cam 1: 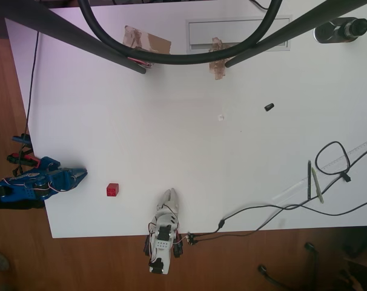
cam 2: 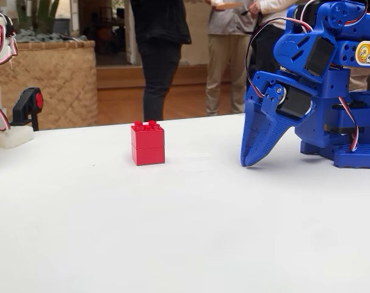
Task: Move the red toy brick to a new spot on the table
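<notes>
While the brick (cam 1: 112, 190) sat alone on the table (cam 1: 171, 121) near its front-left edge in the overhead view, the gripper (cam 1: 80, 176) rested tip-down just beside it, apart from it, jaws together and holding nothing. The reach looked like the step in hand. Doing it well likely meant lifting the tip, spreading the jaws wider than the brick, coming down squarely over its flat sides and closing low, so it would not tip or skid
</notes>
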Tool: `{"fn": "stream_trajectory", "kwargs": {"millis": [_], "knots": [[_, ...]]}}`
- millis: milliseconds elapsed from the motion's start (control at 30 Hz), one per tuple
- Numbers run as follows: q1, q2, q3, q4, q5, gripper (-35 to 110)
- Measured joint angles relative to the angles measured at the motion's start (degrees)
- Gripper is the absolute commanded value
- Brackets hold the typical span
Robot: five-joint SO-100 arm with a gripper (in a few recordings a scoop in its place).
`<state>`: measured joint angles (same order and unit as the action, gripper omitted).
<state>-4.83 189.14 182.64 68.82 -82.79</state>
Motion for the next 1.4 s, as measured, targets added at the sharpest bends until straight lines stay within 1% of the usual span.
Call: {"fn": "stream_trajectory", "kwargs": {"millis": [133,233,333,500,700,867,1133,1267,1400], "knots": [[0.9,0.0,0.0,0.0,-0.1,0],[2.8,-1.0,0.0,-3.2,-1.8,0],[4.9,-5.6,-0.7,-6.9,-3.3,0],[5.0,-17.1,-6.0,-11.3,-4.3,0],[3.3,-34.4,-17.8,-15.7,-4.4,11],[6.5,-47.1,-28.4,-20.1,-6.3,20],[17.1,-61.1,-35.4,-36.6,-18.1,32],[22.0,-66.4,-35.6,-45.1,-23.1,34],[25.0,-71.5,-36.4,-49.7,-24.8,35]]}}
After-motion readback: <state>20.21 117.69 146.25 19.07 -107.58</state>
